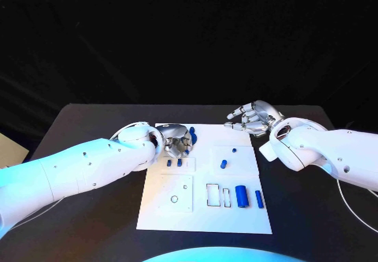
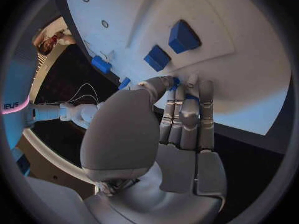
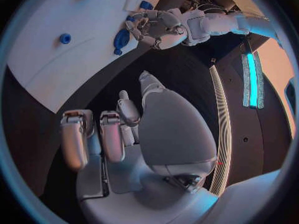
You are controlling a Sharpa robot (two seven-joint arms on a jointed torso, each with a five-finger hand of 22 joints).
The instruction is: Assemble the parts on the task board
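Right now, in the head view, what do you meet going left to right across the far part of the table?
Left hand over the far-left part of the task board -> small blue part standing on the board -> right hand, fingers apart, past the board's far-right corner.

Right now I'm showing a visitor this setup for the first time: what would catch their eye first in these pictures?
First, the white task board glowing mid-table against the black table, dotted with small blue parts. Next, the left hand bent over the board's far left corner, pinching a blue part between its fingertips. Then the right hand, raised past the board's far right corner, fingers apart and holding nothing.
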